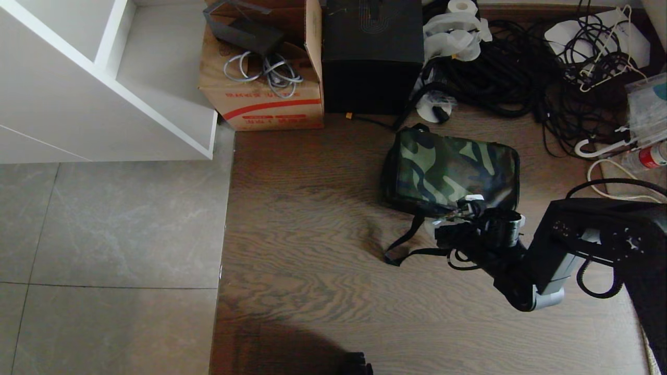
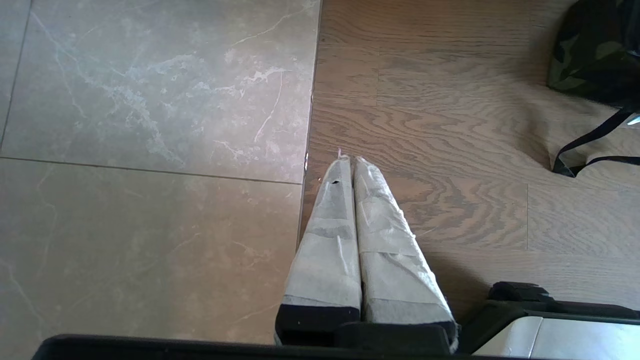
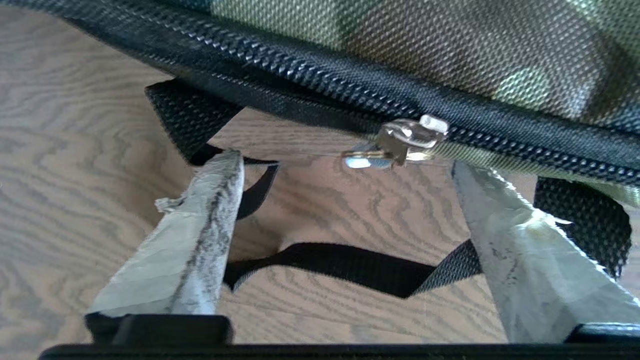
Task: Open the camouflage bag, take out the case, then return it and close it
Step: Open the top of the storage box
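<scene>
The camouflage bag point(image 1: 453, 166) lies flat on the wood floor, zipped along its near edge, and its corner also shows in the left wrist view point(image 2: 595, 55). The case is hidden. My right gripper point(image 1: 466, 205) is at the bag's near edge and open. Its taped fingers stand wide apart point(image 3: 345, 162), with the silver zipper pull point(image 3: 395, 145) just beyond the tips and nothing gripped. The black strap point(image 3: 330, 262) lies on the floor under the fingers. My left gripper point(image 2: 347, 159) hangs shut over the floor, well to the left of the bag.
A brown carton point(image 1: 260, 99) and a tall black box point(image 1: 372, 57) stand behind the bag. A tangle of black cables point(image 1: 510, 67) lies at the back right. A white shelf unit point(image 1: 104, 78) stands at the far left over grey tiles point(image 1: 104, 234).
</scene>
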Tool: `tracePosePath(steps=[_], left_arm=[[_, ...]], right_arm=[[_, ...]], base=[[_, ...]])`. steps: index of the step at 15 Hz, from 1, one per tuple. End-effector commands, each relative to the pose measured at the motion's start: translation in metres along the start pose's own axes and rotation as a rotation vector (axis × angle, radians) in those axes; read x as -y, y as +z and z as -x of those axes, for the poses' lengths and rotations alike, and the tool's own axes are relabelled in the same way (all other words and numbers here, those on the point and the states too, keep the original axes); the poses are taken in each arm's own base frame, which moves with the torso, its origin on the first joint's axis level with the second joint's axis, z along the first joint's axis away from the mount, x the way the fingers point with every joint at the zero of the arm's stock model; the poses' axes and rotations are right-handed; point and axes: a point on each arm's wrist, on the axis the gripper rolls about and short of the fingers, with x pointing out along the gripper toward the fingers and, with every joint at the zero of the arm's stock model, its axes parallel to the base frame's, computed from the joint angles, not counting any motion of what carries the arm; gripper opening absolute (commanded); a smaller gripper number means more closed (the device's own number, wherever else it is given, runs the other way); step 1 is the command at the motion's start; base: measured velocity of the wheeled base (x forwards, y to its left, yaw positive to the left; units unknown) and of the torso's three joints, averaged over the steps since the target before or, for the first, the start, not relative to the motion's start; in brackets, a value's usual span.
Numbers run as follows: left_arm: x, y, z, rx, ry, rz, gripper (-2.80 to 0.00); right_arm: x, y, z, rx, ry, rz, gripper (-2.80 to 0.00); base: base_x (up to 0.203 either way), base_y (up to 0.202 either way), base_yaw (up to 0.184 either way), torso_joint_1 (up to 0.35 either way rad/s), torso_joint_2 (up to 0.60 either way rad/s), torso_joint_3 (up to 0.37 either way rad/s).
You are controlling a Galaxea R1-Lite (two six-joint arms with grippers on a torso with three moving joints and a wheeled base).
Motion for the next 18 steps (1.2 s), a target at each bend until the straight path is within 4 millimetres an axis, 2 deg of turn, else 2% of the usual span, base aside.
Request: tracePosePath(steps=[1,11,14,18], left_arm=[[0.0,-0.003,-0.001,-0.008,0.001,0.0,-2.8],[0.0,-0.003,-0.001,-0.008,0.001,0.0,-2.8],[0.0,-0.003,-0.001,-0.008,0.001,0.0,-2.8],[0.0,-0.003,-0.001,-0.01,0.001,0.0,-2.8]], right_arm=[[0.002,-0.008,-0.003,-0.01,-0.004,-0.002,0.0],[0.005,-0.007,-0.008,0.004,-0.011,-0.003,0.0],[0.014,-0.004,-0.007,0.007,-0.031,-0.003,0.0],[0.016,-0.003,-0.01,0.018,-0.036,-0.004,0.0]], base=[[0.0,0.0,0.0,0.0,0.0,0.0],[0.0,0.0,0.0,0.0,0.0,0.0],[0.0,0.0,0.0,0.0,0.0,0.0],[0.0,0.0,0.0,0.0,0.0,0.0]])
